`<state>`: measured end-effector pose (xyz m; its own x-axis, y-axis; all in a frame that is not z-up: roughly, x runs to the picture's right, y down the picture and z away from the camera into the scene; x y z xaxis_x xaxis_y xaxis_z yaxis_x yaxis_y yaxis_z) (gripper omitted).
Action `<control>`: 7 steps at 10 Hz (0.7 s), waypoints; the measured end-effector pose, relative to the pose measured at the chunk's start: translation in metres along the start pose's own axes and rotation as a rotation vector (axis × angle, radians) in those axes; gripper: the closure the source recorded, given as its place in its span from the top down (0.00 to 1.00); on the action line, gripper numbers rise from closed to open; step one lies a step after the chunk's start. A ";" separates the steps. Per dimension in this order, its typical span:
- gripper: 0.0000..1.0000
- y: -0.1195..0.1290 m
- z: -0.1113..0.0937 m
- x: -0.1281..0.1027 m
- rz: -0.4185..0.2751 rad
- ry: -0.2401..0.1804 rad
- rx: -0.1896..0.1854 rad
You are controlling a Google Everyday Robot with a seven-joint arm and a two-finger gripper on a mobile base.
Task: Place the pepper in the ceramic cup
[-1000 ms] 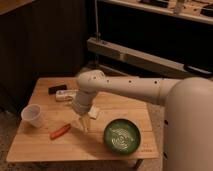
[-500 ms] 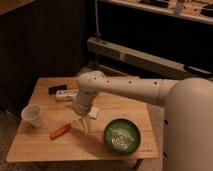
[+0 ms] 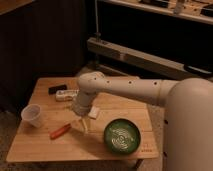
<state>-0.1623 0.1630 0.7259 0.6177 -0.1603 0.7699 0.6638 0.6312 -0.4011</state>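
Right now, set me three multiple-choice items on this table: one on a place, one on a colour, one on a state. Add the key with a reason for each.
1. Where does the pepper lie?
A. On the wooden table, between the white cup and the hand
B. Inside the cup
C. On the floor

2. What colour is the patterned bowl?
A. Blue
B. Green
C. Red

3. How is the hand?
A. Shut on the pepper
B. Out of view
C. Open, holding nothing, low over the table beside the pepper

Key:
1 A: the pepper rests flat on the wood, with the cup on one side and the hand on the other.
2 B: its inside shows green with a pale pattern.
3 C: the hand is spread and the pepper lies apart from it.
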 end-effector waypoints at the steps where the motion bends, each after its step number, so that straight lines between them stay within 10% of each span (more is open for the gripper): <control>1: 1.00 0.001 0.000 0.000 -0.001 -0.001 -0.002; 7: 1.00 0.005 0.003 -0.004 -0.004 -0.011 -0.012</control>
<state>-0.1630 0.1689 0.7221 0.6104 -0.1549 0.7768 0.6715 0.6214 -0.4037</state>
